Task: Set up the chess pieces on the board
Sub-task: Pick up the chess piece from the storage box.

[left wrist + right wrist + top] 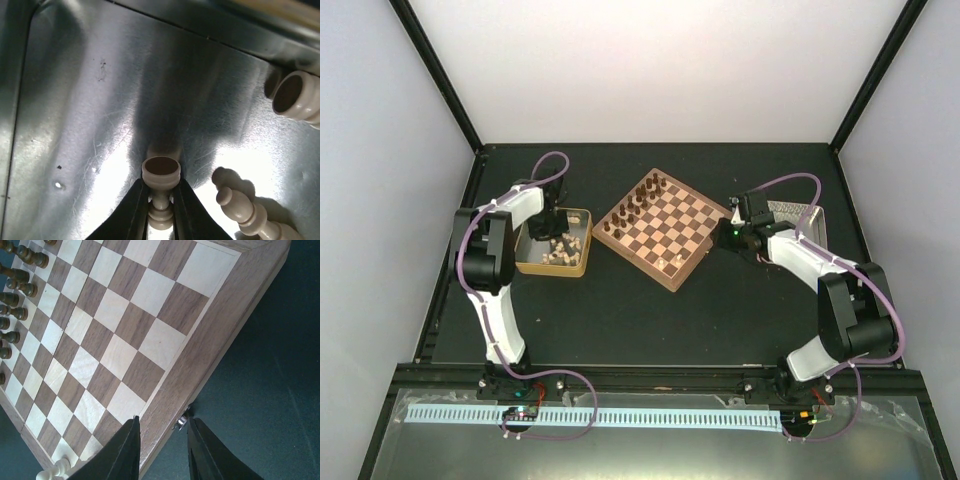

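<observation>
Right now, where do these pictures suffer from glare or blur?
Left wrist view: strong glare on the shiny tray beside the gripped cream piece, dark shadow behind it. Right wrist view: board sharp, evenly lit; near fingers soft. Top view: even, no glare.

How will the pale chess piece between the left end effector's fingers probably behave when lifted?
The pale piece looks like turned wood, so probably stiff and light. The left end effector pinches its narrow neck, so it may swivel. Round in section, it would likely roll on the shiny tray floor if dropped.
</observation>
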{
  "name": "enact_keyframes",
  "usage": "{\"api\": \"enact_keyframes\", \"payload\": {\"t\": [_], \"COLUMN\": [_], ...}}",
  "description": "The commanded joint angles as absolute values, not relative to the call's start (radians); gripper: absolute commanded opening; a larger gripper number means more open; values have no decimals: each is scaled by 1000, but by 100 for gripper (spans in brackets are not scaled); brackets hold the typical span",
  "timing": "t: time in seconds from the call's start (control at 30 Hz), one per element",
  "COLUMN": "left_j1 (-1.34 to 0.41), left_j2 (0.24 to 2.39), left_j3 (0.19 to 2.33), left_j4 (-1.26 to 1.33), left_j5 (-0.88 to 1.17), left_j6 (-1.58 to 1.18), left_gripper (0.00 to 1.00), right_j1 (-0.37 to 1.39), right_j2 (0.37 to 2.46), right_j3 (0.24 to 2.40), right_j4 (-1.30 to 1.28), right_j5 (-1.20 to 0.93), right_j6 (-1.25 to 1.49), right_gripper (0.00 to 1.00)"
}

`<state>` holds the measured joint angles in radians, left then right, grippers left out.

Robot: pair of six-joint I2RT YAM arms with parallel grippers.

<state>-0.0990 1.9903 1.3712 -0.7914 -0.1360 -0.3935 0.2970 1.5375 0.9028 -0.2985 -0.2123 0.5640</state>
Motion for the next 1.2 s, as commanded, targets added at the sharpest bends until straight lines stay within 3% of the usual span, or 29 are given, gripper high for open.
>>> {"api": "enact_keyframes", "payload": {"t": [0.0, 0.23, 0.37, 0.57, 0.8, 0.97, 1.17], "left_j1": [-89, -104, -134, -252, -449, -516, -597], "left_j2": [1969, 1769, 1660, 1574, 1531, 1497, 1459], "left_j3": [1378, 1314, 1302, 1295, 1244, 1175, 1112], "left_j4": [-773, -764, -745, -623, -448, -314, -187], "left_j5": [-121, 9, 255, 582, 677, 699, 564], "left_j6": [-389, -369, -343, -324, -134, -49, 64], "left_gripper": [6, 5, 5, 6, 6, 6, 7], "right_j1": [301, 314, 363, 492, 511, 510, 511], "right_j2": [1525, 1489, 1465, 1441, 1430, 1374, 1338], "right_j3": [925, 943, 955, 983, 1035, 1049, 1062], "right_j4": [-296, -267, -203, -112, -56, -136, -218], "right_j5": [-222, -379, -492, -484, -595, -568, -563], "right_j6": [570, 557, 542, 512, 619, 634, 632], "right_gripper": [28, 29, 33, 42, 52, 53, 51]}}
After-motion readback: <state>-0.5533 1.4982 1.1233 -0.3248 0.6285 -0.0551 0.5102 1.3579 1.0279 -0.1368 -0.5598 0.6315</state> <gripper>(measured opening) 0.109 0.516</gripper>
